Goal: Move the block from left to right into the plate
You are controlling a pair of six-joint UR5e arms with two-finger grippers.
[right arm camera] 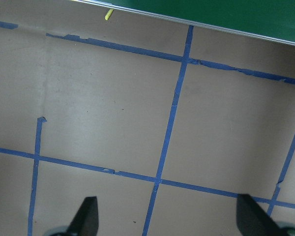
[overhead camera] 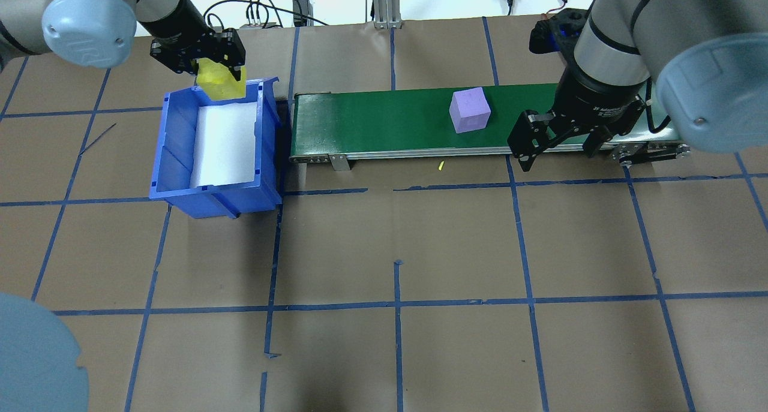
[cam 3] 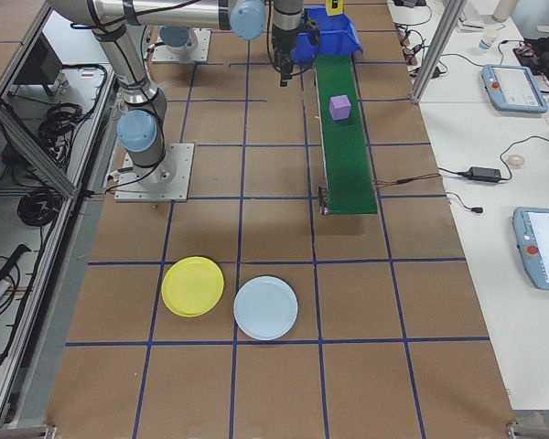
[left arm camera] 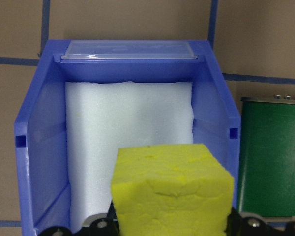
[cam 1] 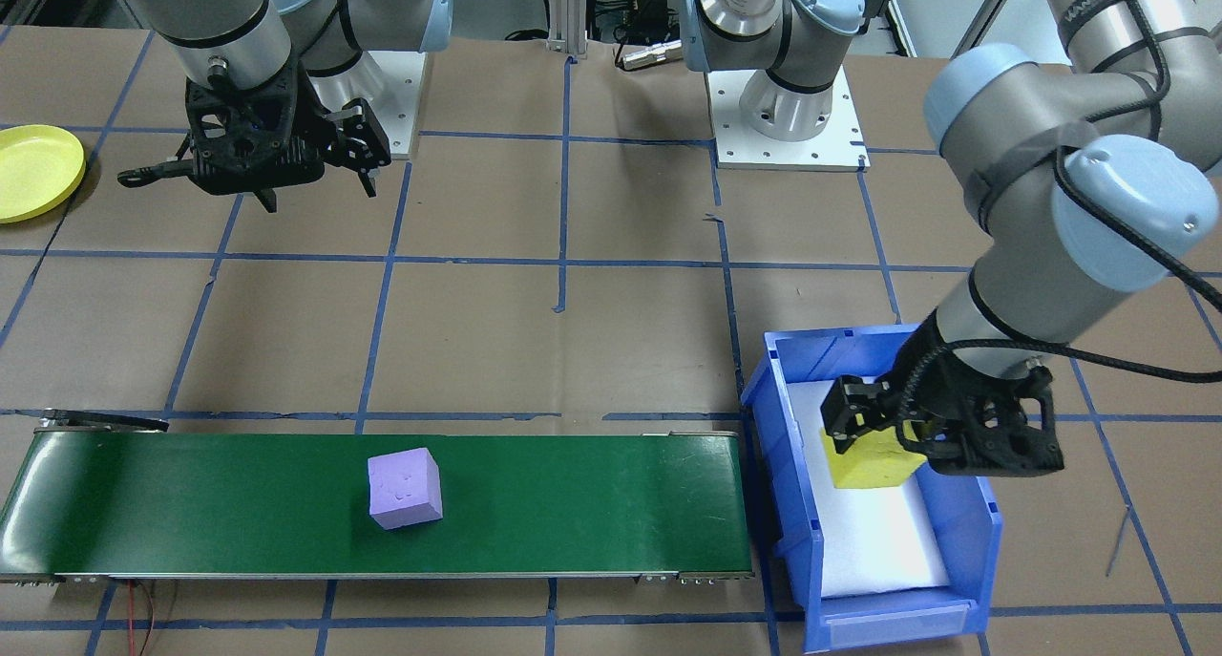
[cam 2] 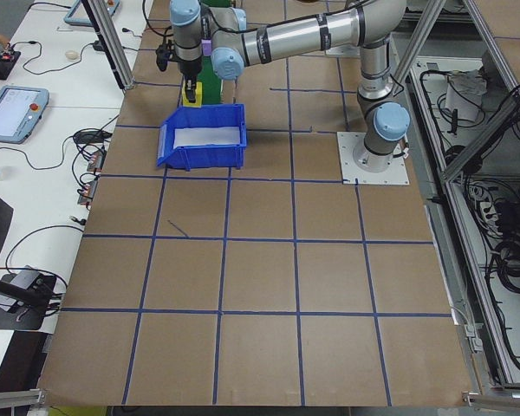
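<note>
Brown taped table: left gripper (cam 1: 874, 436) pinches yellow block (cam 1: 871, 463) above blue bin (cam 1: 964, 580), next onto belt (cam 1: 573, 503); right gripper (overhead camera: 561, 137) spread, empty

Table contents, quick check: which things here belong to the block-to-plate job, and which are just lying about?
Part of the job:
- yellow block, held by the left gripper over the blue bin
- purple block on the green conveyor
- yellow plate
- right gripper, open, beside the conveyor

Lying about:
- pale blue plate
- small yellow scrap on the table
</note>
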